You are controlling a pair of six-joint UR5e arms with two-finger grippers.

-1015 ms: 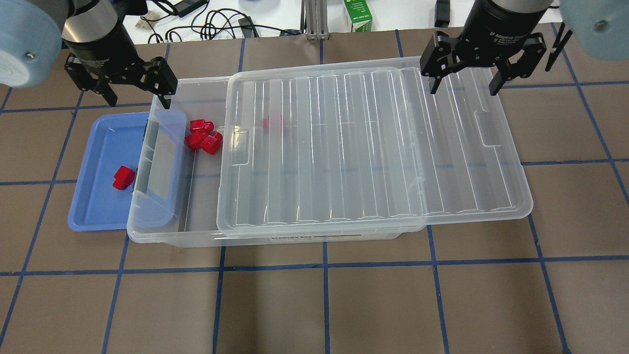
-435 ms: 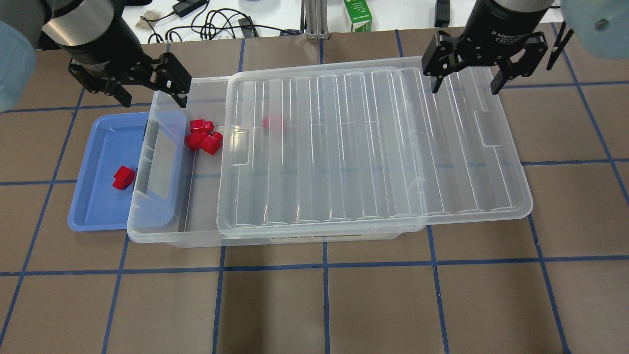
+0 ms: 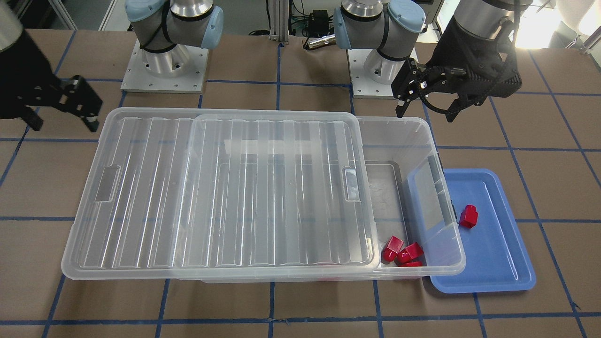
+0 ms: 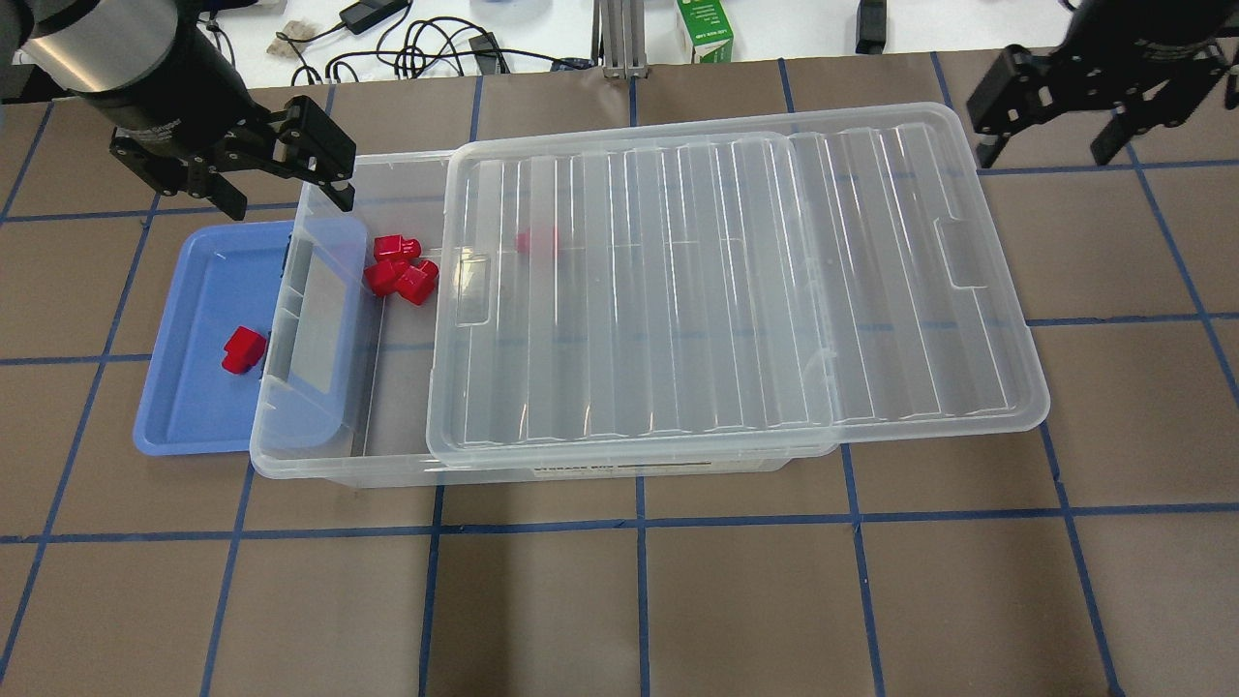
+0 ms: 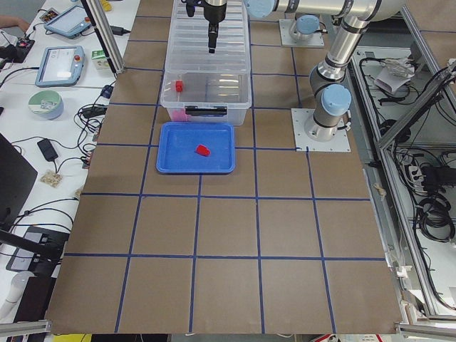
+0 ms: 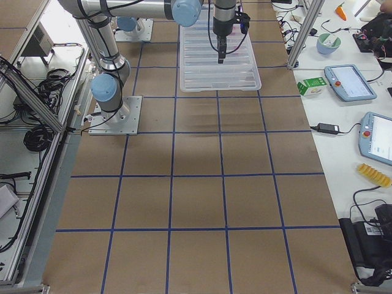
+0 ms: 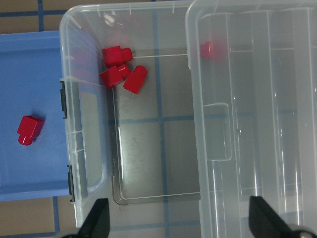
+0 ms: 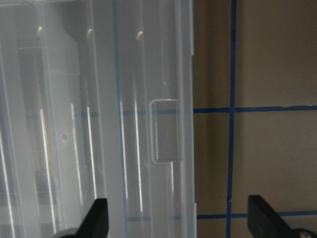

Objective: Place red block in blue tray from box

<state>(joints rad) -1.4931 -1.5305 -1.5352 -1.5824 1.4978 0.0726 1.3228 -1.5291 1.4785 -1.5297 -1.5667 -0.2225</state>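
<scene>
One red block lies in the blue tray, also in the front view and the left wrist view. Three more red blocks cluster in the open left end of the box. Another shows dimly under the lid, which is slid to the right. My left gripper is open and empty, high over the box's far left corner. My right gripper is open and empty, beyond the lid's far right corner.
The tray's right side sits under the box's left end. A green carton and cables lie past the table's far edge. The arm bases stand on the near side of the box. The lid's recessed handle shows below my right gripper.
My right gripper has moved right, off the lid's far edge to beyond its corner. My left gripper shifted slightly right, still open. The blocks, the tray and the box have not moved.
</scene>
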